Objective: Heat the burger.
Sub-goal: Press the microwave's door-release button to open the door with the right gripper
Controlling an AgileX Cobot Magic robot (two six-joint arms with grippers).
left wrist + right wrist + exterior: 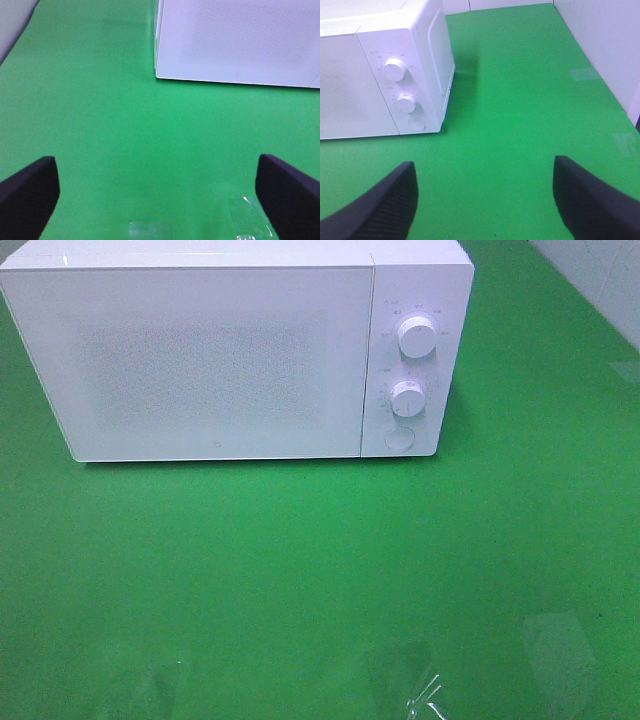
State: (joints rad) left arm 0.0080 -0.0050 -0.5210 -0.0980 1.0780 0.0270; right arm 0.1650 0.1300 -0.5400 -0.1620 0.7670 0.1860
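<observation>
**Burger out of sight, microwave shut, both grippers empty**

No sign of the burger in any of the 3 views. Tucked behind the shut door or parked off-camera: cannot tell which.

From the high camera, a white microwave [220,350] at 11 o'clock, with its door [200,360] closed flush and nothing readable through the dotted panel. Over at 1 o'clock, 2 dials: upper knob [416,337] and lower knob [408,398], with a round button [399,437] just beneath. Impossible to read either setting.

Left gripper [156,172] spread wide, nothing between the fingers, hanging over bare mat well short of the door. Right gripper [485,172] likewise spread and empty, looking toward the control side of the oven. Not caught by the high camera, either of them.

On progress, 2 readings only. Either right at the start, with fetching, opening, loading, closing and dial-turning all ahead. Or close to done, with the burger sealed inside. No glow or open door to settle it.

Now the surface: green mat [300,570], flat and faintly glossy, bare from 3 o'clock round to 9 o'clock. Only scraps of clear tape [425,695] at 5 o'clock. Beyond that, a pale wall [600,280] at 2 o'clock, hard against the mat's right edge.
</observation>
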